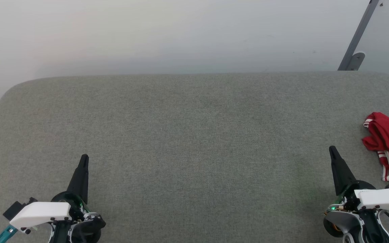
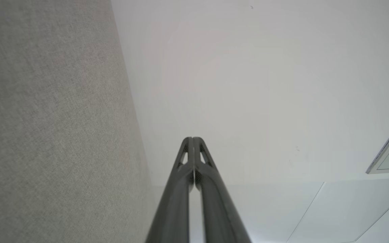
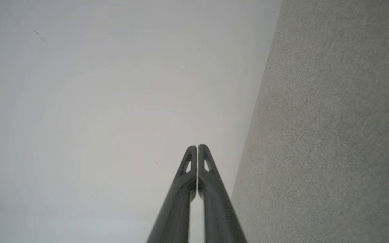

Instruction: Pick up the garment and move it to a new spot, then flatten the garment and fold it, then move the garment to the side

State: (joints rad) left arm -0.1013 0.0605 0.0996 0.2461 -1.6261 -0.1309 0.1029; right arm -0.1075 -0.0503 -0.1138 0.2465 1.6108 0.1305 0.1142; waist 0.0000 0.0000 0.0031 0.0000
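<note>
Head view gives me one garment [image 1: 388, 145], bright red with thin white stripe trim, at the far right edge of the grey fabric-covered tabletop [image 1: 194, 135], just beyond my right end effector [image 1: 333, 151] and apart from it. It looks bunched, with loose rolls and creases rather than flat layers. The picture's edge cuts part of it off, though, so I can't say for certain how the rest of it lies.

Lying off to the side is where the task sentence wants the garment at the close, but a rumpled heap at the edge would equally suit a garment waiting to be picked up. What I can judge is that the visible part is neither flattened nor neatly folded, so on these pictures I'd not call the flatten-and-fold part met.

Neither end effector holds anything. In the left wrist view the two dark fingers of the left end effector [image 1: 84, 162] are pressed together along their tips, with only wall and grey cloth beyond them. The right wrist view shows the same: fingers together, nothing between them. Both are raised above the near edge of the tabletop, pointing away from me.

Count:
- one garment
- two end effectors
- one tabletop
- one grey metal strut [image 1: 358, 37] against the wall at upper right
</note>
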